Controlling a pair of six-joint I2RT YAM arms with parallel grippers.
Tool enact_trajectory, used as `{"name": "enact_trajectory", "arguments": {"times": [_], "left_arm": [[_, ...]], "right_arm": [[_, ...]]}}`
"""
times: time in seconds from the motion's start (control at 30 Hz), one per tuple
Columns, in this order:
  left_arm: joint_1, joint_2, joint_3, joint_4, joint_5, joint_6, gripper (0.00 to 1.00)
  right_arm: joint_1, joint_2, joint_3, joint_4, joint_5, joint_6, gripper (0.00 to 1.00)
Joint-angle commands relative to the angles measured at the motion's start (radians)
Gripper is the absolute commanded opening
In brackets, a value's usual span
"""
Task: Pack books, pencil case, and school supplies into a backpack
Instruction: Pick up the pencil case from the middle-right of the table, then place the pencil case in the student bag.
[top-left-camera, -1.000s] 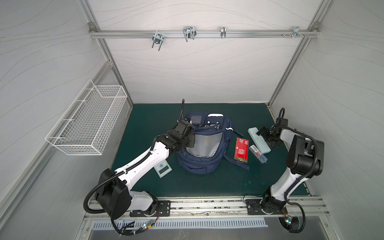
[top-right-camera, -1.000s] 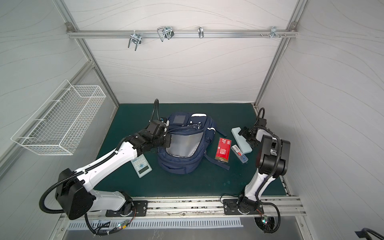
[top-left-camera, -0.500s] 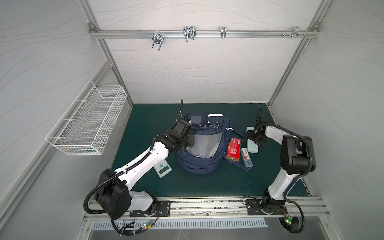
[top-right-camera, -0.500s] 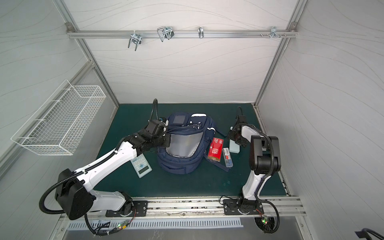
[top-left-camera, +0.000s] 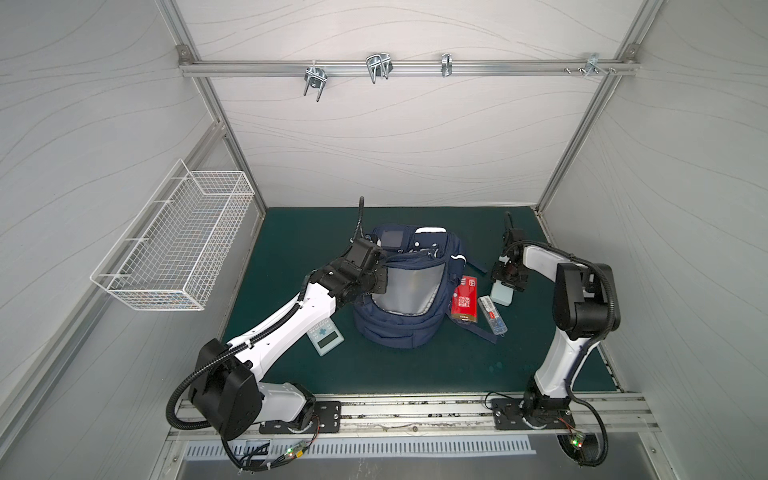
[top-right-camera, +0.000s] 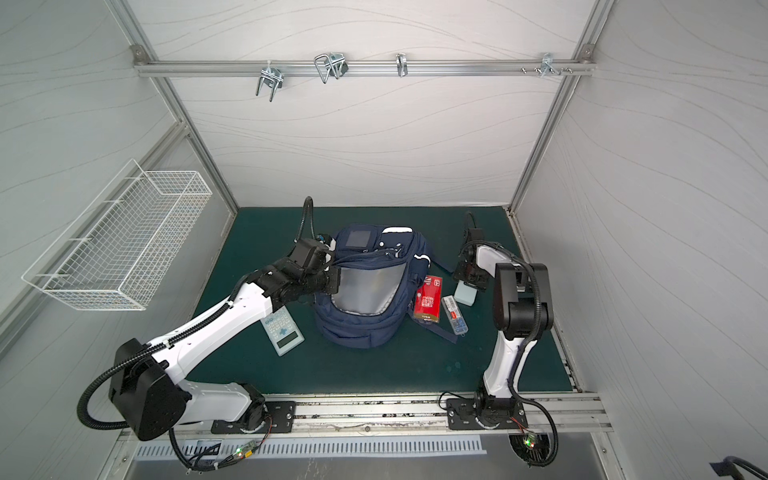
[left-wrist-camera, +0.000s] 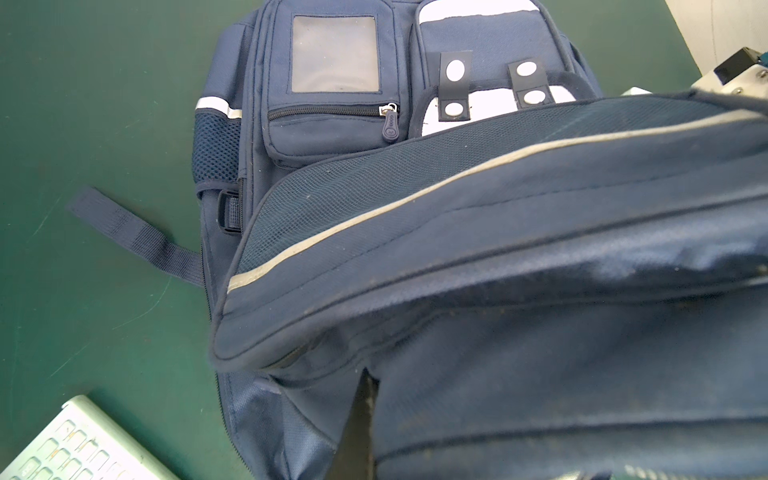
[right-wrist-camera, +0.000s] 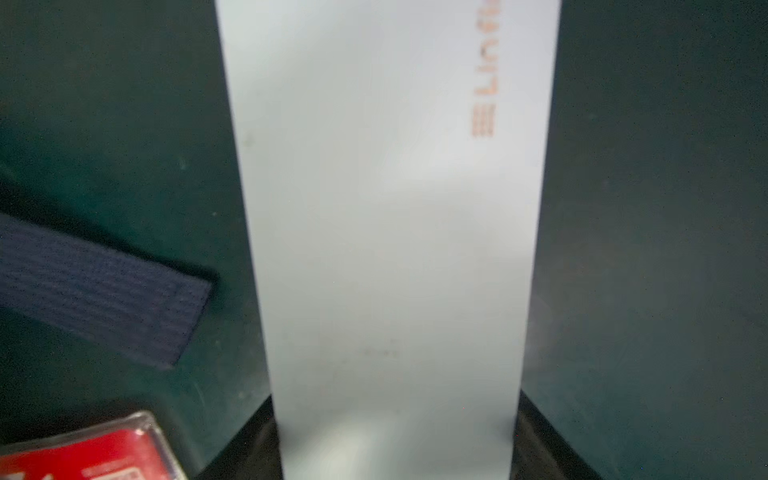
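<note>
A: Far left?
B: Calculator (top-right-camera: 286, 332) flat on mat (top-left-camera: 291, 249), partly under left arm.
A: Left gripper (top-left-camera: 380, 284)?
B: Clamped shut on raised flap edge of backpack (top-left-camera: 395, 328), grey lining exposed.
A: Right of bag?
B: Red book (top-left-camera: 464, 300) against backpack's side, clear box (top-left-camera: 491, 319) just beside, pencil case (right-wrist-camera: 386, 208) next, all on mat.
A: Right gripper (top-left-camera: 507, 281)?
B: Low over pencil case, jaws astride its sides; gripping or not, cannot tell.
</note>
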Motion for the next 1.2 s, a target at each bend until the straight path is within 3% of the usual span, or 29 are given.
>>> {"name": "enact_trajectory", "arguments": {"times": [0.0, 0.2, 0.53, 0.67, 0.83, 1.03, 1.17], "left_arm": [[0.012, -0.031, 0.042, 0.053, 0.024, -0.039, 0.0], [0.013, -0.013, 0.041, 0.057, 0.039, -0.043, 0.0], [0.032, 0.003, 0.041, 0.067, 0.086, -0.066, 0.0], [0.033, -0.011, 0.028, 0.091, 0.093, -0.066, 0.0], [0.033, -0.016, 0.023, 0.102, 0.117, -0.07, 0.0], [0.033, -0.029, 0.014, 0.119, 0.132, -0.071, 0.0], [0.033, -0.034, 0.012, 0.119, 0.115, -0.066, 0.0]], "right_arm": [[-0.008, 0.007, -0.009, -0.032, -0.037, -0.013, 0.51], [0.006, -0.079, -0.04, 0.0, -0.044, -0.026, 0.38], [0.156, -0.362, 0.027, -0.188, 0.015, -0.035, 0.26], [0.301, -0.511, 0.011, -0.28, -0.011, 0.012, 0.25], [0.576, -0.629, 0.03, -0.406, -0.014, 0.092, 0.25], [0.831, -0.601, 0.066, -0.435, -0.075, 0.211, 0.25], [0.915, -0.511, 0.122, -0.426, -0.095, 0.243, 0.25]]}}
